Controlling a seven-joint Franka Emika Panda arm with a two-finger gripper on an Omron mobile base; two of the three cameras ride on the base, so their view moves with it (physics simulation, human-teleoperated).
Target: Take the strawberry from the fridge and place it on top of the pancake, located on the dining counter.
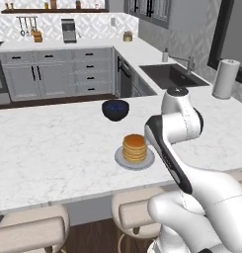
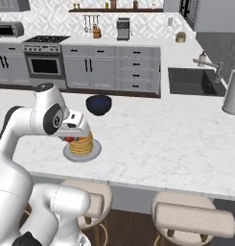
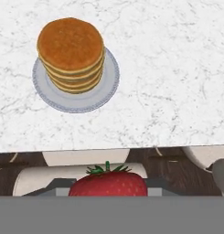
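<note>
My gripper (image 2: 69, 138) is shut on the strawberry (image 3: 109, 183), a bright red berry with a green top that shows low in the hand view. The strawberry (image 2: 68, 140) hangs just left of the pancake (image 2: 83, 144) in the right base view, at about the stack's height. In the hand view the pancake (image 3: 71, 43) stands upper left on its grey plate (image 3: 106, 87), and the gripper (image 3: 108, 188) is over the near edge of the dining counter (image 3: 168, 68). The left base view has the pancake (image 1: 135, 147) beside my arm. The fridge is out of view.
A dark blue bowl (image 1: 115, 109) stands on the counter beyond the pancake. Beige stools (image 1: 31, 230) line the near edge of the counter below the gripper. A sink (image 1: 172, 75) and a paper towel roll (image 1: 225, 79) are on the far right worktop.
</note>
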